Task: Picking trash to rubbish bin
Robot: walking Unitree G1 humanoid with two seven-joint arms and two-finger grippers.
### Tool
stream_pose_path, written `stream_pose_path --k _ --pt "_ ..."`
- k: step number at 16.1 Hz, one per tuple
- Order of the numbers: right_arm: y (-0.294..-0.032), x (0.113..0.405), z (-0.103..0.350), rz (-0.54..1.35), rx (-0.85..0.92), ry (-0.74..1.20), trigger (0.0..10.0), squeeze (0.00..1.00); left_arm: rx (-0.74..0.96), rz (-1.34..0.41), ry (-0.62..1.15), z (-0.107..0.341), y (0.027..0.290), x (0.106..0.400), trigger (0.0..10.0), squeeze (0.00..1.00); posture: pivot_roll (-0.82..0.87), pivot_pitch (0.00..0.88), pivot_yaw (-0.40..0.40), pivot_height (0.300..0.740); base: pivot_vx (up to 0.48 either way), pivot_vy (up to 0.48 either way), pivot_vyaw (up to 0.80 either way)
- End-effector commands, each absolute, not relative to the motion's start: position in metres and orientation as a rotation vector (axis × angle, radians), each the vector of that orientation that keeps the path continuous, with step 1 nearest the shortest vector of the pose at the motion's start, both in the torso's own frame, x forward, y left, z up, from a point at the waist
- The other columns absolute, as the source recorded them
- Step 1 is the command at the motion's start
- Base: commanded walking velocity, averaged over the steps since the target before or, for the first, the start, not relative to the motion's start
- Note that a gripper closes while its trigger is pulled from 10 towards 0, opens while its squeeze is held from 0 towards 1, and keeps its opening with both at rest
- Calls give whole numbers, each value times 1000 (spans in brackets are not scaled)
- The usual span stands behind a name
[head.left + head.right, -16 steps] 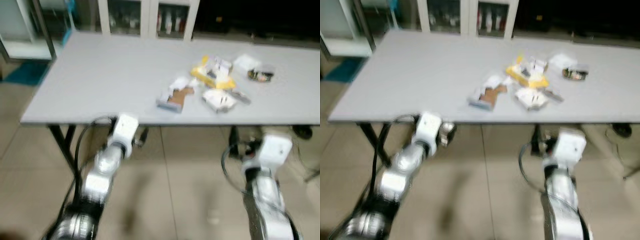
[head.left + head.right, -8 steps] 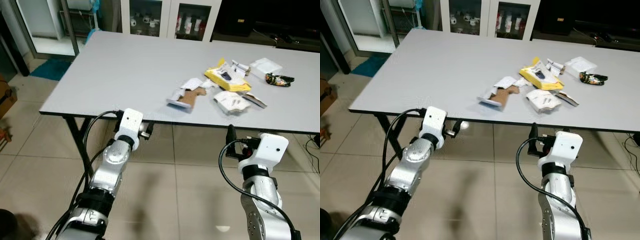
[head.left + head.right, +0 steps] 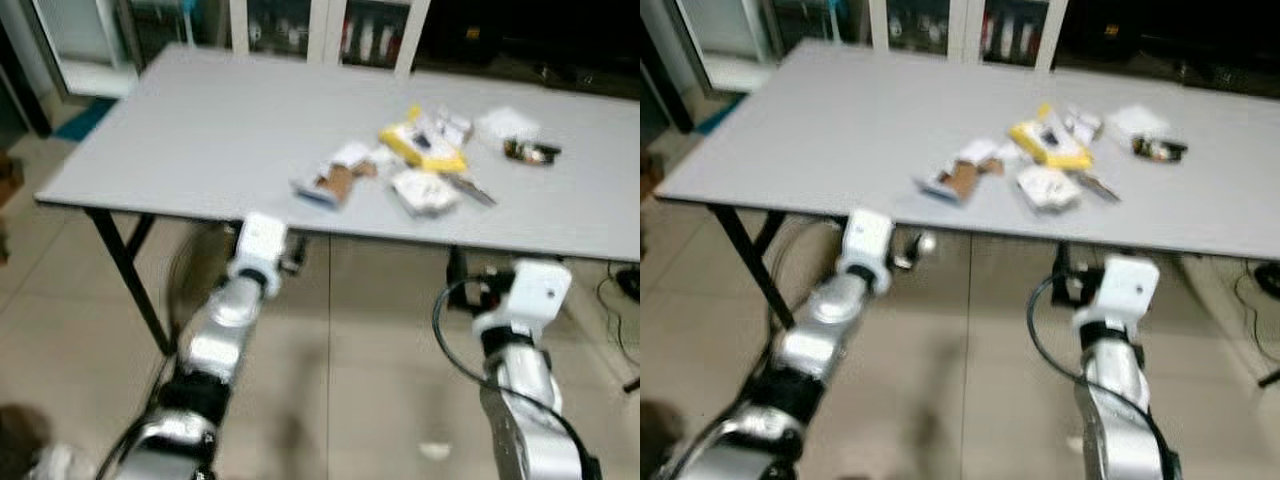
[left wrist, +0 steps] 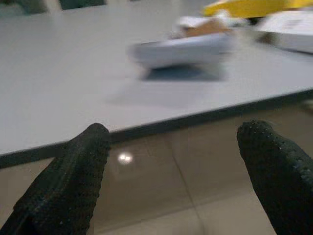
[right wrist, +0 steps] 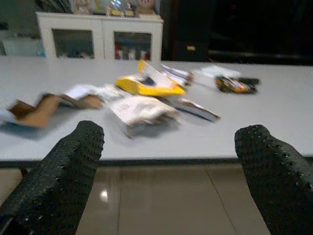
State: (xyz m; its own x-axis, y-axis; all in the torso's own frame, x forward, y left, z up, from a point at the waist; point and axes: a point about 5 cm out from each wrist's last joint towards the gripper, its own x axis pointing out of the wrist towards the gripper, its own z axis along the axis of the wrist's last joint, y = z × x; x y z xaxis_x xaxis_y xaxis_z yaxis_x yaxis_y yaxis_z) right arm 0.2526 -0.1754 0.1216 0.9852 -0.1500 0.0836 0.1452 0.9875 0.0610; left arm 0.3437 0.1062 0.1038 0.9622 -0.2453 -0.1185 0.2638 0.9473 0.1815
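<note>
scattered paper and yellow wrapper trash [image 3: 420,165] lies on my grey table [image 3: 190,140]; left gripper [image 4: 176,171] and right gripper [image 5: 168,169] spread wide, empty, near its edge.

— What is the table [image 3: 200,150] made of?
— A smooth, matt grey top on dark metal legs, standing on glossy tile floor [image 3: 60,320] that mirrors a lamp.
— And the litter on the table?
— Crumpled white paper [image 5: 139,108], a brown cardboard piece [image 3: 335,180], a shiny yellow plastic wrapper [image 3: 420,148].
— The grippers?
— The left gripper [image 4: 178,166] and the right gripper [image 5: 168,166] have black fingers [image 5: 73,161] with a rough, dotted rubbery skin.
</note>
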Motion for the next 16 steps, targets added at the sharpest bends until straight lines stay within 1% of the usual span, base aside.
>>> stream_pose_path --k 1,16 --pt "-178 251 121 -157 51 -81 10000 0 203 -258 81 108 106 346 10000 0 196 52 -61 740 0 -480 0" --pt "-177 252 121 -135 49 -71 10000 0 203 -247 99 105 107 348 10000 0 196 52 -63 740 0 -480 0"
